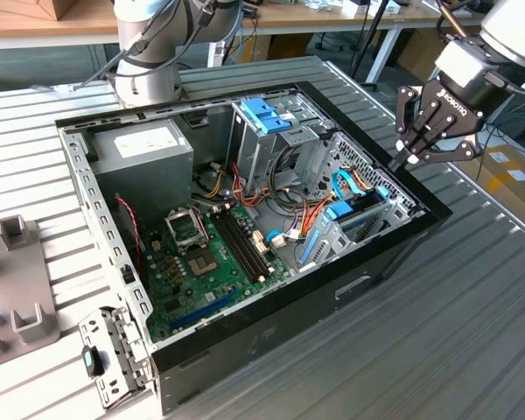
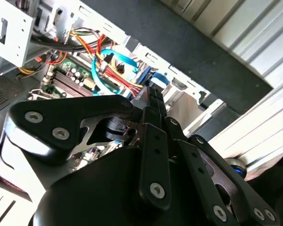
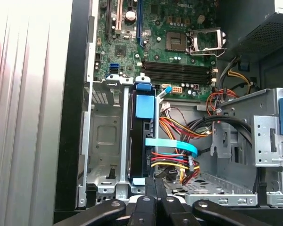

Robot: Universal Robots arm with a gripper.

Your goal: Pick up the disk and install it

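Observation:
The disk (image 1: 360,216) stands on edge in the drive bay at the open computer case's (image 1: 271,324) corner, on the exterior view's right. It is a dark slab in a bright blue carrier. In the first wrist view the disk (image 3: 140,141) fills one slot, with an empty metal slot (image 3: 106,136) beside it and a light-blue cable crossing it. My gripper (image 1: 394,164) hangs just above the case's rim, close to the disk, shut with nothing between its fingers. Its black fingertips meet over the bay in both wrist views (image 3: 155,183) (image 2: 153,96).
Inside the case are the green motherboard (image 1: 210,254), a grey power supply (image 1: 144,149), an upright metal cage with a blue handle (image 1: 267,114), and bundles of red and yellow wires (image 3: 179,155). Grey fixtures (image 1: 17,289) lie on the slatted metal table (image 1: 472,332).

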